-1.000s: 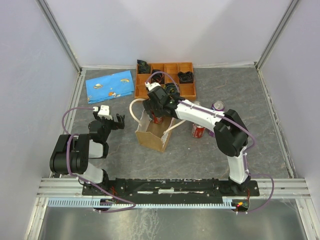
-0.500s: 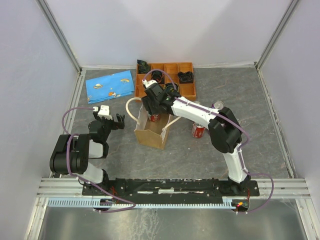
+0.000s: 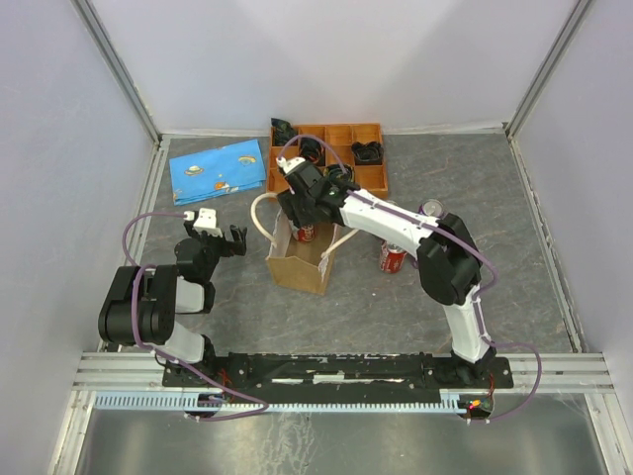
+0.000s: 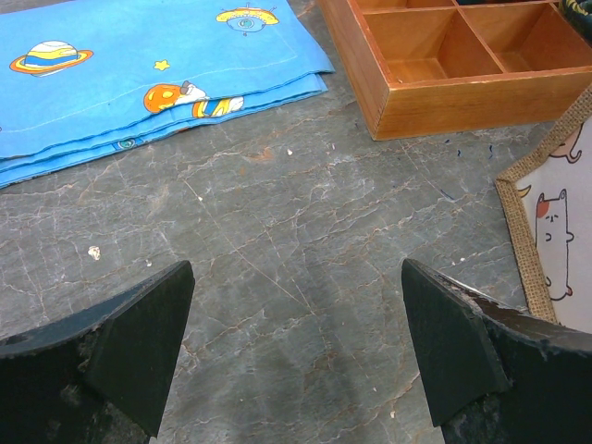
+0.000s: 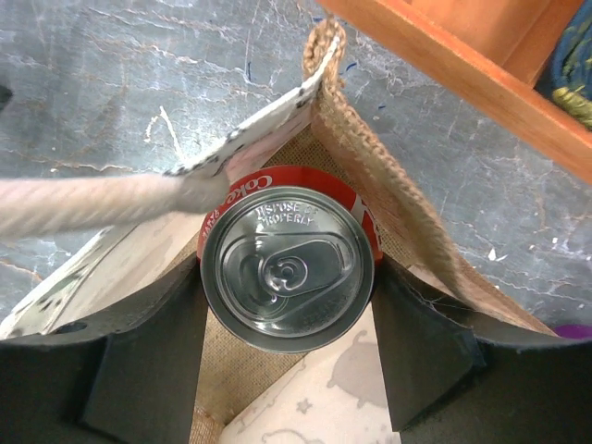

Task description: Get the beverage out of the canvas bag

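Note:
The tan canvas bag [image 3: 295, 267] stands open at mid-table, its cream handles [image 3: 259, 216] hanging out to the sides. A red cola can [image 3: 307, 234] stands upright in its far corner. My right gripper [image 3: 303, 216] reaches down into the bag and is shut on this can. In the right wrist view the can's silver top [image 5: 289, 270] sits between both fingers [image 5: 148, 361], against the burlap wall [image 5: 407, 213], with the right gripper [image 5: 289, 301] around it. My left gripper [image 3: 235, 237] is open and empty left of the bag, above bare table in the left wrist view [image 4: 296, 342].
An orange compartment tray [image 3: 373, 179] with dark items stands behind the bag. A blue printed cloth [image 3: 218, 170] lies at the back left. A red can [image 3: 393, 259] and a purple can [image 3: 431, 209] stand right of the bag. The bag's edge shows in the left wrist view [image 4: 546, 222].
My right gripper has shifted slightly back and left with the can in its grip, and the bag moved a little left with it. The left arm has not moved.

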